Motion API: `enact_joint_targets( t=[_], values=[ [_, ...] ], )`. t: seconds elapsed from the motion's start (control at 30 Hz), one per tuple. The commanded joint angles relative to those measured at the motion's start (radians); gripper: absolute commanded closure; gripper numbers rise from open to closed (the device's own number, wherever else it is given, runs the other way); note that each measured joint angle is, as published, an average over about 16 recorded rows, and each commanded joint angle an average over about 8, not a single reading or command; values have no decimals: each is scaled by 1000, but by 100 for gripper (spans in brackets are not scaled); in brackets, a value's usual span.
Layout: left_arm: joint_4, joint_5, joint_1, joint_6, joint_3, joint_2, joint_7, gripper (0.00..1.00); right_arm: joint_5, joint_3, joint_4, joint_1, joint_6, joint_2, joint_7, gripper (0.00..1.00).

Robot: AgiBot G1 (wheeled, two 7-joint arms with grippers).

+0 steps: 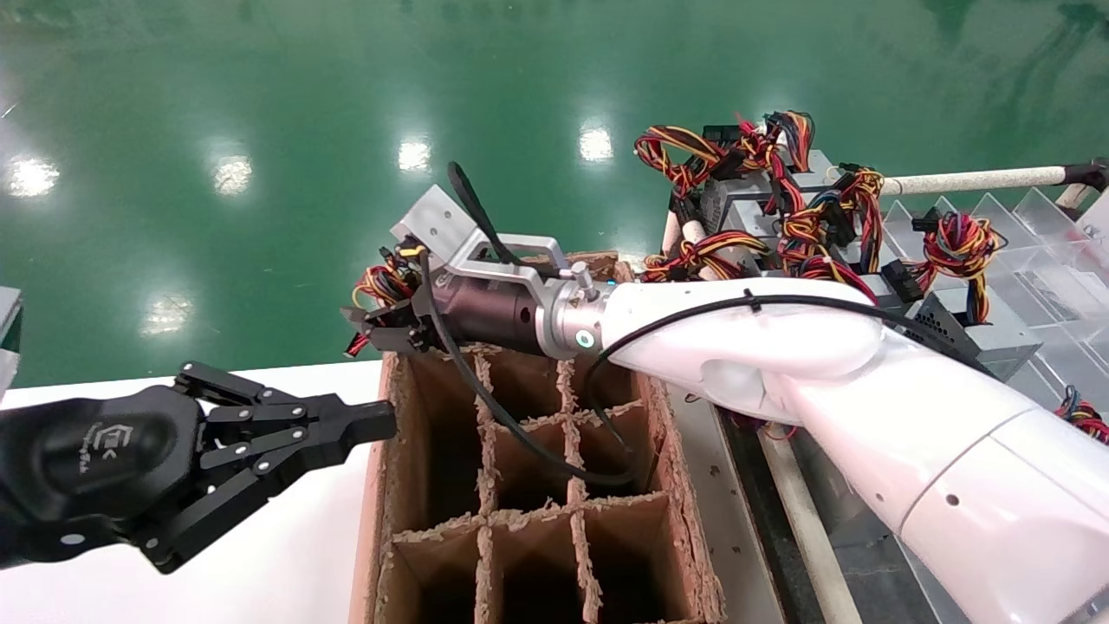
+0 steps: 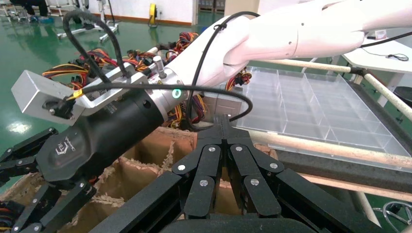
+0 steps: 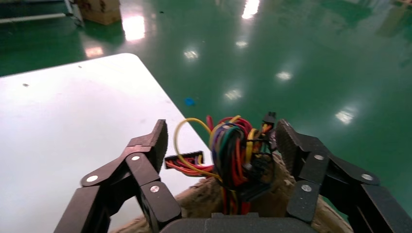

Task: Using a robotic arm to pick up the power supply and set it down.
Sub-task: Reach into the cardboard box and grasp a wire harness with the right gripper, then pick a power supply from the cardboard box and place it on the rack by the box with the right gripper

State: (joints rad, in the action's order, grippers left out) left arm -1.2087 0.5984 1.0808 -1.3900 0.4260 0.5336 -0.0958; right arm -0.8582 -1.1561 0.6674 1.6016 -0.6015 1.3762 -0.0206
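L gripper [image 1: 368,422] parked beside box, fingers shut, empty | R gripper [image 3: 221,145] wide open around power supply [image 3: 238,155] wires, far-left cell of carton [image 1: 520,485] | step: grasp | next: close fingers on wires

A brown cardboard box [image 1: 676,485] with ragged cardboard dividers [image 1: 572,451] stands in the near middle. To its left lies a white counter [image 1: 286,555]. To the right, a clear plastic tray [image 1: 1040,277] with compartments sits behind pale rails [image 1: 970,180]. Grey metal units with tangled coloured wires [image 1: 780,208] crowd the far right. A glossy green floor [image 1: 260,130] spreads beyond.
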Motion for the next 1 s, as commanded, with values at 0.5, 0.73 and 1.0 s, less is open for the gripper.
enact_joint_targets(
  t=[0.5,0.73,1.0],
  values=[
    [0,0,0,0,0,0,0,100,150,-103,16,-1,85,-4,128,100],
    [0,0,0,0,0,0,0,100,175,-137,-7,3,121,-3,212,100],
    [0,0,0,0,0,0,0,100,227,-165,-21,8,140,-4,247,100]
  ],
)
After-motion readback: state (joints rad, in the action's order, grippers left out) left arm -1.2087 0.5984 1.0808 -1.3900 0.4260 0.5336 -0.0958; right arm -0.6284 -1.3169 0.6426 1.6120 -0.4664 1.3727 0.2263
